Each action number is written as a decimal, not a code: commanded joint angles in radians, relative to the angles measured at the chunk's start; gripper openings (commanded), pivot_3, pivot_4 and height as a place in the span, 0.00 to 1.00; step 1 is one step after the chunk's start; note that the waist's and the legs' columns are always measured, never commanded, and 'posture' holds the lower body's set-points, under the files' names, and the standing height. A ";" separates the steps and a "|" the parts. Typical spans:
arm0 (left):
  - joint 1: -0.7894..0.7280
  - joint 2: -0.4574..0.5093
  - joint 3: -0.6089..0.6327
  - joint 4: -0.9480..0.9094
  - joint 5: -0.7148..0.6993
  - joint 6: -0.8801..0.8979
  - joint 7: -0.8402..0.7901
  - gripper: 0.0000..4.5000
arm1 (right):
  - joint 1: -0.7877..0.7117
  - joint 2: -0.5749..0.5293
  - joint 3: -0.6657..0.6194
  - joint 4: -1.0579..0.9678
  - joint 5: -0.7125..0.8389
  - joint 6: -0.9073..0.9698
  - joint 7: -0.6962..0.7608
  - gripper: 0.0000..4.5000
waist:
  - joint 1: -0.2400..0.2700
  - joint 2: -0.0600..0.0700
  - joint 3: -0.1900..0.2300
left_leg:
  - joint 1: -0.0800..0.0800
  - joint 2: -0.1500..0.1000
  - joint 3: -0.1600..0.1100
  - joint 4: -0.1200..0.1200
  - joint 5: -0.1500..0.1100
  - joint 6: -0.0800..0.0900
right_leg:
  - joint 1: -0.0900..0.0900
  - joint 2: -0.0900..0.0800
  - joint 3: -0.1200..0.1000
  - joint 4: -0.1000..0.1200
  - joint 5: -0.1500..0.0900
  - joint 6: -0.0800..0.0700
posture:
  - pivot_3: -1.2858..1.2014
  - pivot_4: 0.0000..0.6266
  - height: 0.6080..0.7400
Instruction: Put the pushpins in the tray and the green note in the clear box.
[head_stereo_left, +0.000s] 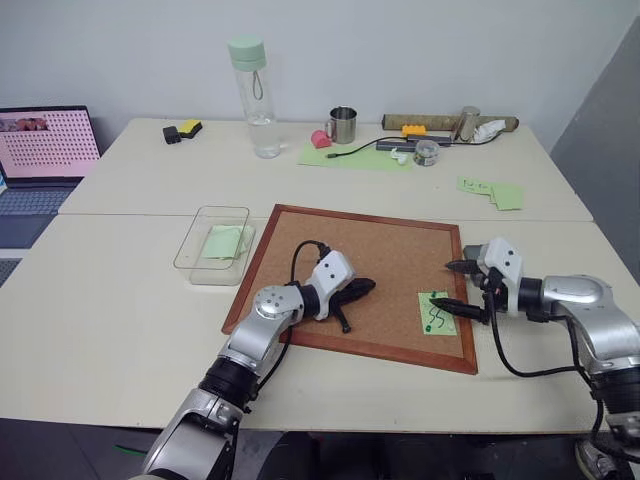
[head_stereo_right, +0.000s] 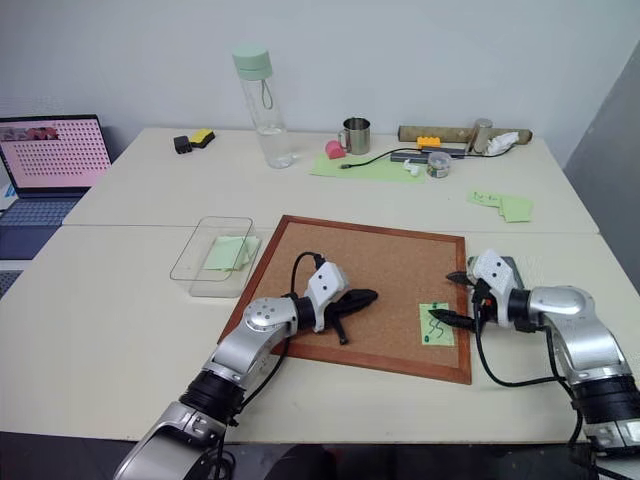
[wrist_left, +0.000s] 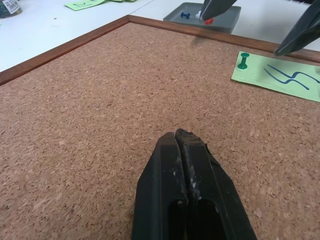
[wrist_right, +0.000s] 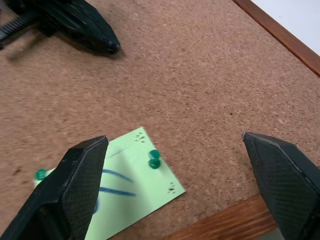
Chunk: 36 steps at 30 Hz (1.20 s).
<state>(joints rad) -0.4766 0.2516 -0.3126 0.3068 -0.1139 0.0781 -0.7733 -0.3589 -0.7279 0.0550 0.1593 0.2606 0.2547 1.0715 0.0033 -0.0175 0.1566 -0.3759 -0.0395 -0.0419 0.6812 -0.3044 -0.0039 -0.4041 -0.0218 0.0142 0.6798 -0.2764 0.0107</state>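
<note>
Pale green note (wrist_right: 131, 187), dark green pushpins (wrist_right: 154, 159)

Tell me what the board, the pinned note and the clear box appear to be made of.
Board: apparently cork, speckled brown and matte, in a reddish wood-like frame. Green note: thin matte paper with pen marks. Clear box: see-through, glossy, likely plastic.
</note>
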 joint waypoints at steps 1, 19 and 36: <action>0.020 0.012 0.019 0.002 0.020 0.014 0.012 0.00 | -0.042 0.012 -0.005 0.047 -0.015 -0.054 0.013 0.90 | -0.001 0.000 0.000 | 0.000 0.000 0.000 0.000 0.000 0.000 | 0.000 0.000 0.000 0.000 0.000 0.000 | 0.52 0.24 1.00; 0.031 0.024 0.039 -0.016 0.022 0.040 0.010 0.00 | -0.036 0.045 -0.003 0.118 -0.040 -0.114 0.055 0.04 | -0.006 0.000 0.000 | 0.001 0.000 0.000 0.000 0.000 0.000 | 0.000 0.000 0.000 0.001 0.000 0.000 | 0.52 0.24 1.00; 0.057 0.021 0.027 0.009 0.039 0.050 0.033 0.00 | 0.006 0.035 -0.094 -0.011 0.084 0.043 0.048 0.02 | -0.004 0.001 0.000 | 0.001 0.000 0.000 0.000 0.000 0.000 | 0.000 0.000 0.000 0.001 0.000 0.000 | 0.52 0.24 1.00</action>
<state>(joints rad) -0.4470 0.2587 -0.2855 0.2762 -0.1102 0.1023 -0.7521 -0.3475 -0.6770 0.0223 0.2097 0.2962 0.2851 1.1254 -0.0012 -0.0170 0.1562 -0.3753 -0.0393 -0.0421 0.6808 -0.3044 -0.0038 -0.4041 -0.0216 0.0143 0.6803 -0.2764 0.0107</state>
